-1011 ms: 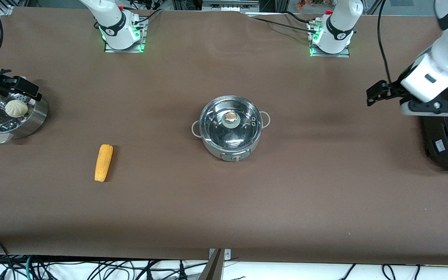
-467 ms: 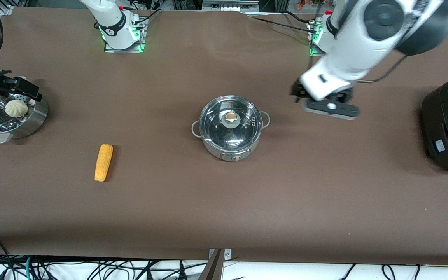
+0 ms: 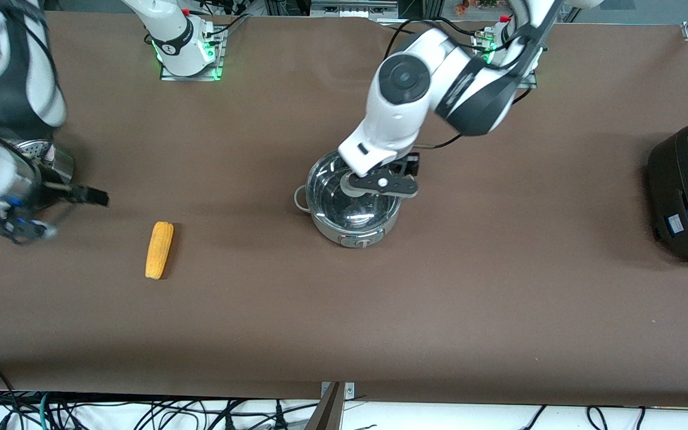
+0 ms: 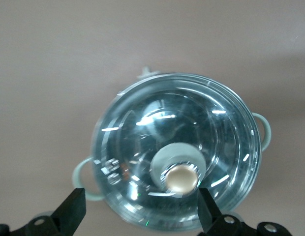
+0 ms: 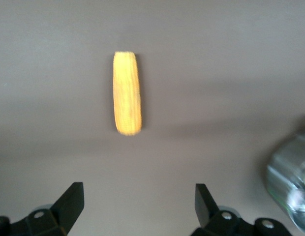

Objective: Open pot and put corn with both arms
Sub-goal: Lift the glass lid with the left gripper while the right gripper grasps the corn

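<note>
The left pincer [image 4: 137, 214], spread wide, is hovering over the pot [image 3: 353, 200]; it should centre on the lid's tan knob [image 4: 181, 178] before closing. At mid-left of the front view, the right pincer [image 5: 137, 209], also wide, is hanging near the corn [image 3: 159, 249].

white arms [image 3: 401, 113], black joints, seemingly green-lit bases

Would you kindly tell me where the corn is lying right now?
The corn lies bare on the table toward the right arm's end, nearer the front camera than the pot, untouched by either gripper.

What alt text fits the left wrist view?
Left pincer, fingers wide open, hangs above the pot, whose glass lid with a tan knob is on. Brown table all around.
</note>
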